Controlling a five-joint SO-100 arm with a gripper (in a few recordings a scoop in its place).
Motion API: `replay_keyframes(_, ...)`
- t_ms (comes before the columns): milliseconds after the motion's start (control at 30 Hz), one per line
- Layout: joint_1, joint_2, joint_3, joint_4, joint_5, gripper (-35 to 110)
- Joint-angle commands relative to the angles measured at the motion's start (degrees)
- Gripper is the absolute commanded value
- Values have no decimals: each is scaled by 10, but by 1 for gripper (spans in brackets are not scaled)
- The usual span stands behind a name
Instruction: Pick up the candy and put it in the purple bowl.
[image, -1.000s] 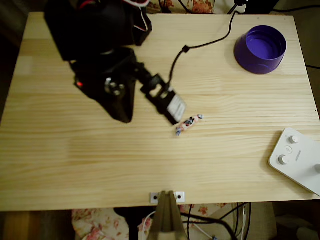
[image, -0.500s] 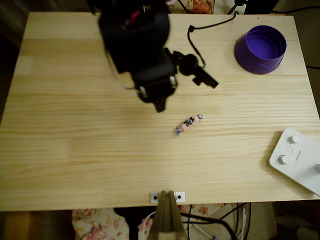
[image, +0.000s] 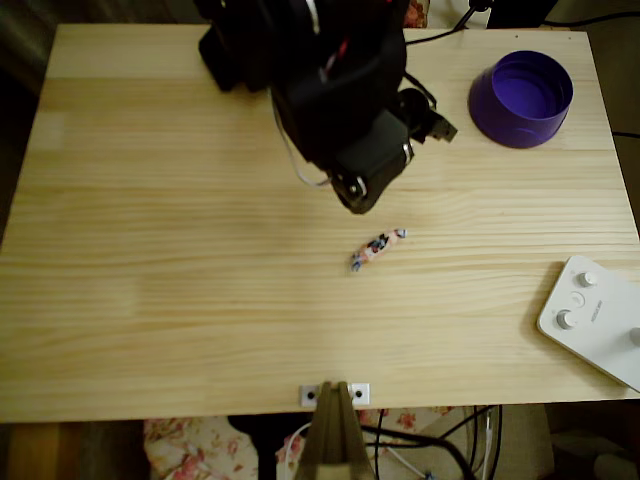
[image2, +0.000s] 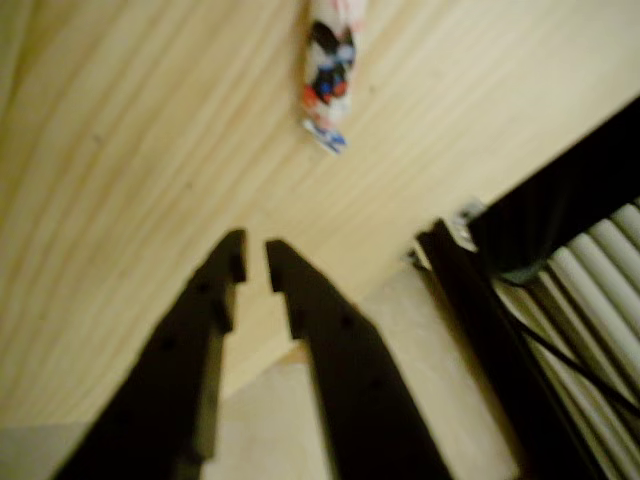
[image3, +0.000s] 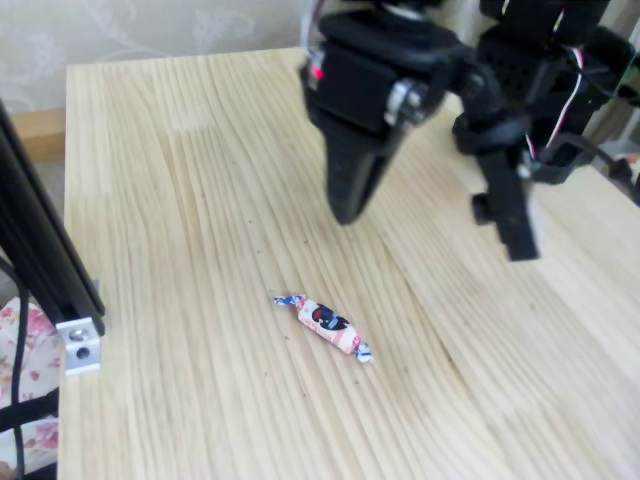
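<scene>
- In the wrist view the gripper shows two dark fingers with only a narrow slit between the tips. It is almost closed and it holds nothing.
- The candy lies just ahead of the tips in this view, flat on the wooden table. Its far twisted end is cut off by the top edge of the picture, and the whole picture is a little blurred.
- In the fixed view the gripper hangs above the table with its tip pointing down, apart from the candy, which lies nearer to the camera. My judgement is that the arm is held like this to line up over the sweet before going down; the fingers would first need to open wider.
- From this side the two fingers merge into one dark wedge, so their gap cannot be read here.
- In the overhead view the candy lies slanted near the middle of the table, just below the gripper tip.
- The arm's black body covers the table beneath it, and the fingers cannot be told apart.
- A white device with knobs sits at the right edge, partly cut off.
- The purple bowl stands upright in the far right corner, well apart from the candy, and looks empty.
</scene>
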Motion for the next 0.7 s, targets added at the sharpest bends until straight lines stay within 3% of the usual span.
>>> replay_keyframes(0, -12, -4, -66, 3, -3, 3)
replay_keyframes(667, -73, -115, -165, -1, 3, 15)
